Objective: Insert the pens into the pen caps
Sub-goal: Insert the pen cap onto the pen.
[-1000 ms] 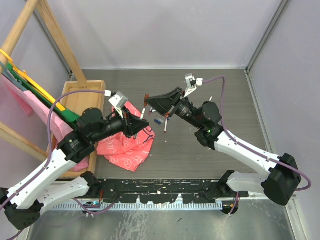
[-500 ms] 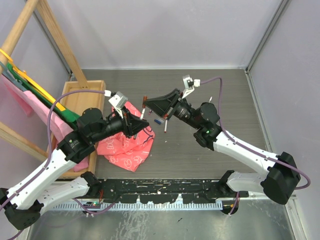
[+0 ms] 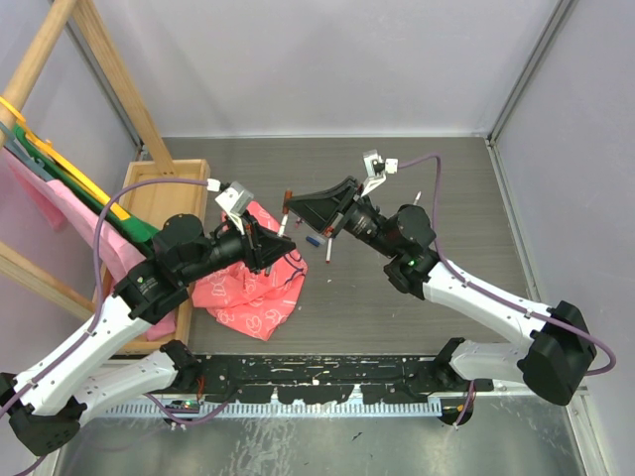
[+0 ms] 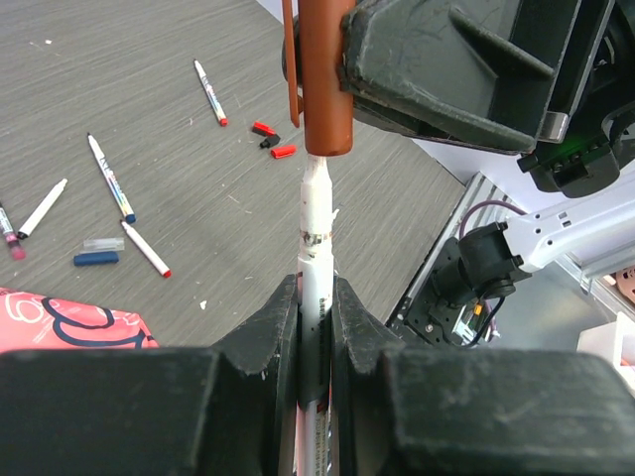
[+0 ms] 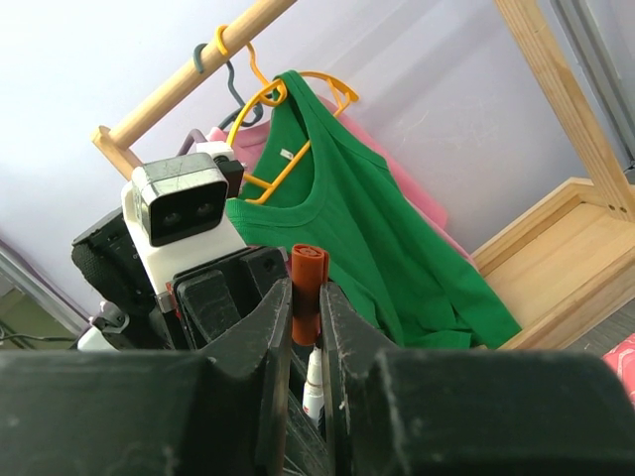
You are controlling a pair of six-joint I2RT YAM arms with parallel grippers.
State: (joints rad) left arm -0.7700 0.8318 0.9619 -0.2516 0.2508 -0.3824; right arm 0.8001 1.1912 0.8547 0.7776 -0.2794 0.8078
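Above the table, my left gripper point(image 3: 274, 241) is shut on a white pen point(image 4: 316, 228) that points up and away. Its tip sits at the mouth of a dark red pen cap point(image 4: 324, 89). My right gripper point(image 5: 306, 297) is shut on that pen cap point(image 5: 309, 288), with the pen point(image 5: 314, 382) just beneath it. In the top view the cap point(image 3: 289, 195) and the right gripper point(image 3: 298, 206) meet the left one over the pink cloth's edge. Loose pens point(image 4: 111, 178) point(image 4: 209, 91) point(image 4: 146, 248) lie on the table, with a blue cap point(image 4: 95, 258), red caps point(image 4: 283, 151) and a black cap point(image 4: 270, 142).
A crumpled pink patterned cloth point(image 3: 248, 288) lies under the left gripper. A wooden tray point(image 3: 164, 193) and a wooden rack with green and pink garments point(image 3: 60, 178) stand at the left. Another pen point(image 3: 418, 198) lies behind the right arm.
The right gripper with the cap has shifted very slightly toward the pen. The left arm and the loose pens have not moved.
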